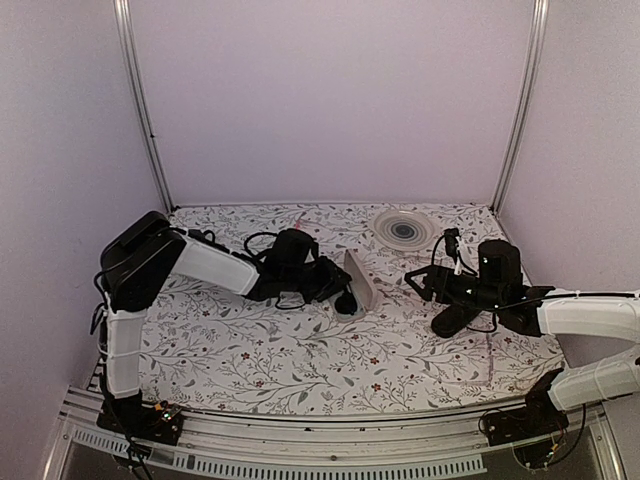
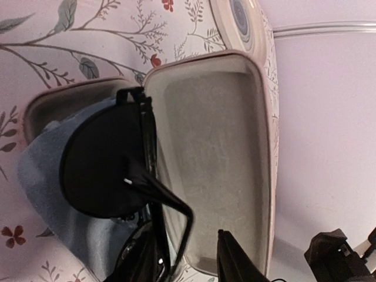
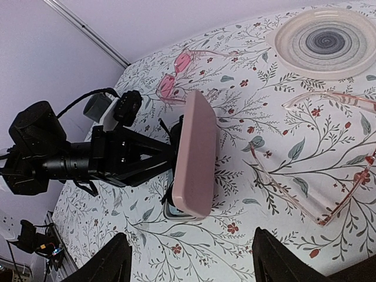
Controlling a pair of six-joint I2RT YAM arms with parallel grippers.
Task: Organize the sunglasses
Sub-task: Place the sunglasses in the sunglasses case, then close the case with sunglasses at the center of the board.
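Left wrist | sunglasses [image 2: 106, 158] 1, case [image 2: 217, 164] 1 | left tool [image 2: 185, 261] unclear | right tool [image 3: 194, 258] released

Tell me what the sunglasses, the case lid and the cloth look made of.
Sunglasses: thin black metal-looking wire frame, smooth dark lens, likely plastic. Case lid: rigid pink shell, matte felt-like pale lining. Cloth: soft blue fabric, creased, probably microfibre.

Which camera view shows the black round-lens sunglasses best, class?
The left wrist view: the sunglasses fill it, one round dark lens and a temple arm plain, lying on a blue cloth. The top external view loses them against the black left arm; in the right wrist view the pink case lid blocks them.
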